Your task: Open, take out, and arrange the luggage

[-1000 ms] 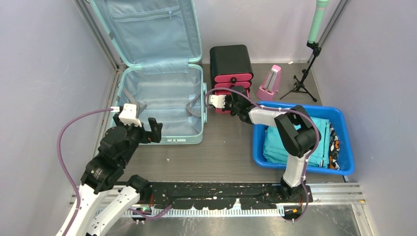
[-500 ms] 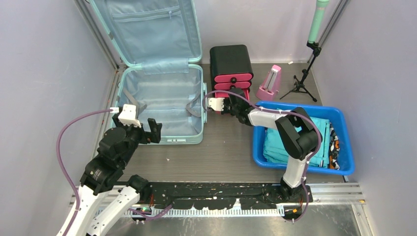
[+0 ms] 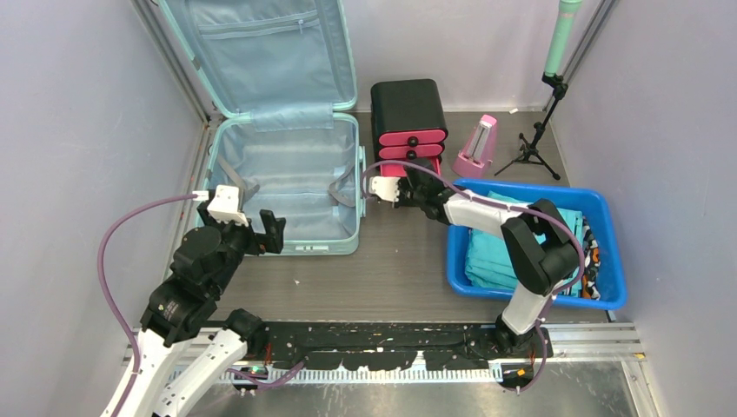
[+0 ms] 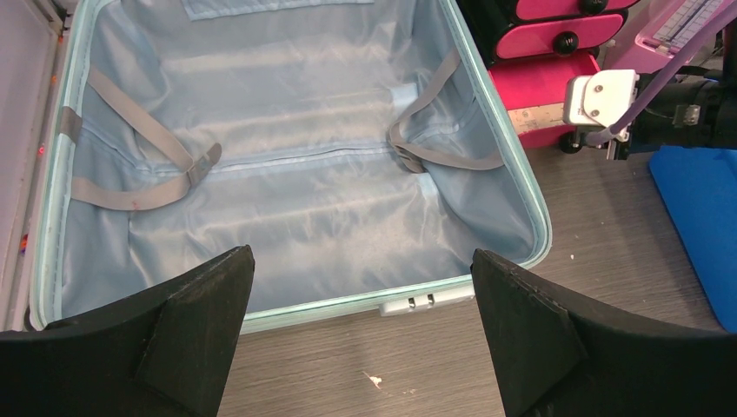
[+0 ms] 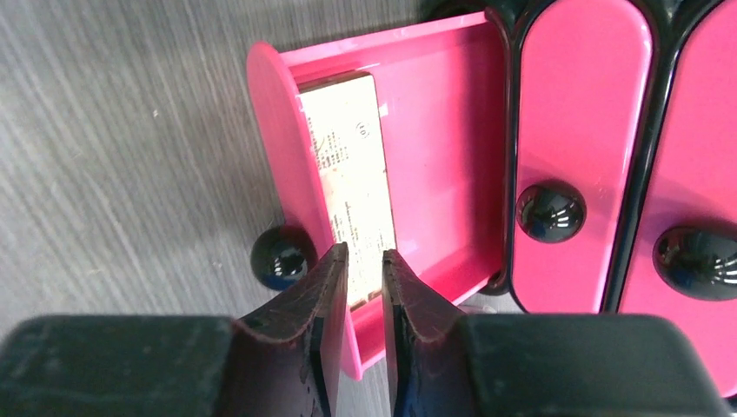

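Observation:
The luggage (image 3: pixel 287 178) lies open at the back left, a mint-green shell with its lid (image 3: pixel 261 52) standing against the wall. In the left wrist view its pale blue lining (image 4: pixel 287 200) holds only grey straps. My left gripper (image 3: pixel 249 236) (image 4: pixel 361 261) hovers open just outside the luggage's near rim, nothing between its fingers. My right gripper (image 3: pixel 401 182) (image 5: pixel 365 254) is at the black drawer box (image 3: pixel 408 109). Its jaws are drawn close over the inner side of the front wall of the pulled-out bottom pink drawer (image 5: pixel 434 113), a slim slit showing. A printed card (image 5: pixel 348 156) lies in that drawer.
A blue tub (image 3: pixel 613 261) with folded teal cloth (image 3: pixel 565 234) sits at the right. Behind it stand a pink wedge-shaped item (image 3: pixel 476 148) and a small tripod (image 3: pixel 532 148) holding a mint pole. The drawer's black knob (image 5: pixel 280 256) is just left of my right fingers.
My right gripper shifted slightly toward me at the drawer, and its elbow swung right over the tub. The left arm barely moved.

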`<state>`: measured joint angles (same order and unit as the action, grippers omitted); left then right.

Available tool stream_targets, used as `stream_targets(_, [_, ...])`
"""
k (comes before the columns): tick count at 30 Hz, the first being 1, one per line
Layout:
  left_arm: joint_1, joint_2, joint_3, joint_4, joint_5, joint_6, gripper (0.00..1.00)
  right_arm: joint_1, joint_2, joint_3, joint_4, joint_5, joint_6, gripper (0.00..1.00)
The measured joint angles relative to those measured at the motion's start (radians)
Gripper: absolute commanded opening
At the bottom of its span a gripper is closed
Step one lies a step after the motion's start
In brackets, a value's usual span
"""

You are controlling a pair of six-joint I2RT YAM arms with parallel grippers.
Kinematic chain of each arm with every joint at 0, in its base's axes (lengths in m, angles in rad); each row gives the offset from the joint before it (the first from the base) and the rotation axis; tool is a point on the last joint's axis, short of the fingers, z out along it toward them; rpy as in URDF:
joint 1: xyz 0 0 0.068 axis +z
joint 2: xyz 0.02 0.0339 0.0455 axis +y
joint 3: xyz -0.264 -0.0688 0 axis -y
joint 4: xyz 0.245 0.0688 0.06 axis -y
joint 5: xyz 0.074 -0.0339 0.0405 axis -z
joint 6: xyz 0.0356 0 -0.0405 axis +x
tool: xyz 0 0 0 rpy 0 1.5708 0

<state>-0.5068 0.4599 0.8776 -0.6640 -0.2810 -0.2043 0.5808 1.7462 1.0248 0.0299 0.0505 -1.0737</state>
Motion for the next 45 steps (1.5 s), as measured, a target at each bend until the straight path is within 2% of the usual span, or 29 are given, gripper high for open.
stream_targets(9, [0.0,-0.008,-0.002,0.0,-0.001,0.0,1.0,0.039,-0.041,0.067,-0.194,-0.079,0.057,0.2])
stream_targets(11, [0.0,-0.013,-0.004,0.0,-0.001,0.0,1.0,0.045,-0.041,0.068,-0.217,-0.107,0.063,0.16])
stream_targets(14, [0.0,-0.021,-0.007,0.0,-0.001,0.0,1.0,0.045,-0.041,0.067,-0.246,-0.137,0.063,0.04])
stream_targets(18, [0.0,-0.028,-0.009,0.0,-0.006,0.001,1.0,0.045,-0.034,0.056,-0.238,-0.146,0.052,0.0])
stream_targets(33, [0.0,-0.032,-0.011,0.0,-0.007,0.003,1.0,0.012,0.106,0.003,0.042,-0.074,-0.005,0.0])
stream_targets(45, [0.0,-0.032,-0.011,0.0,-0.007,0.003,1.0,-0.037,0.171,0.007,0.23,-0.012,-0.129,0.0])
